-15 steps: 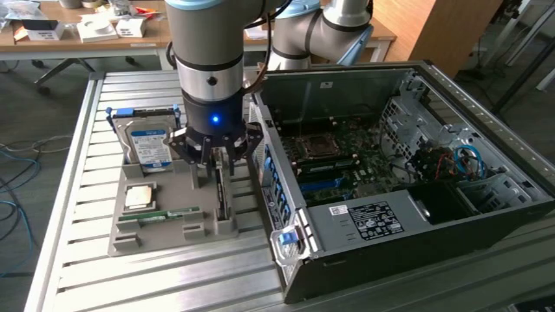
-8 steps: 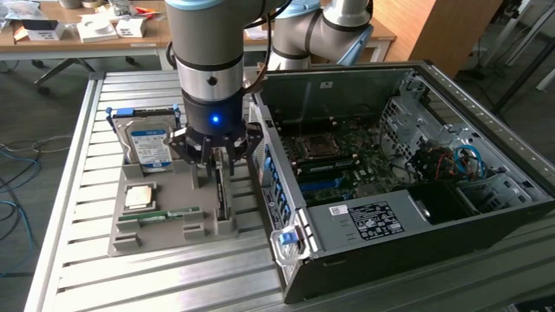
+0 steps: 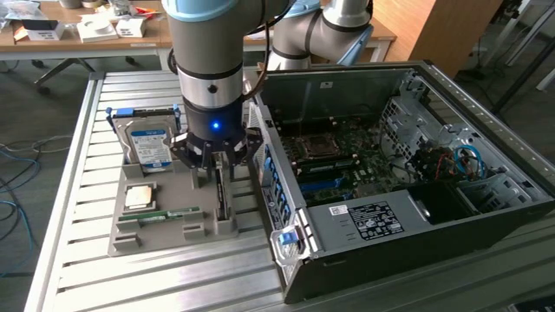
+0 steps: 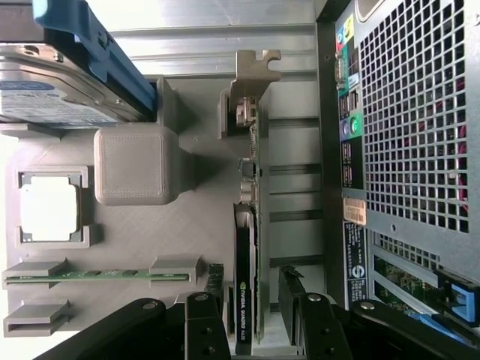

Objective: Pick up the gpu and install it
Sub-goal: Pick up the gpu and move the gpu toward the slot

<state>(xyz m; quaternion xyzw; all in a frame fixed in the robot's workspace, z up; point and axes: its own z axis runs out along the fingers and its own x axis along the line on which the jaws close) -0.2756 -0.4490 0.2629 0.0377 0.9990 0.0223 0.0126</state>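
The gpu (image 4: 246, 300) stands on its long edge in a slot of the gray holder (image 4: 135, 240), presumably so both flat faces are offered for a pinch. Its long axis runs straight through the gap between the jaws, with the bracket end pointing away from them. The gripper (image 4: 251, 285) straddles it, jaws released with a gap either side (nothing held). Outside one jaw sit the drive (image 4: 60, 90) and memory stick (image 4: 90, 276); outside the other, the case (image 4: 405, 150)

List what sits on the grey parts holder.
A hard drive, a processor chip, a green memory stick and the gpu, standing on edge with the open fingers either side. The gpu's lower edge is hidden down in the holder.
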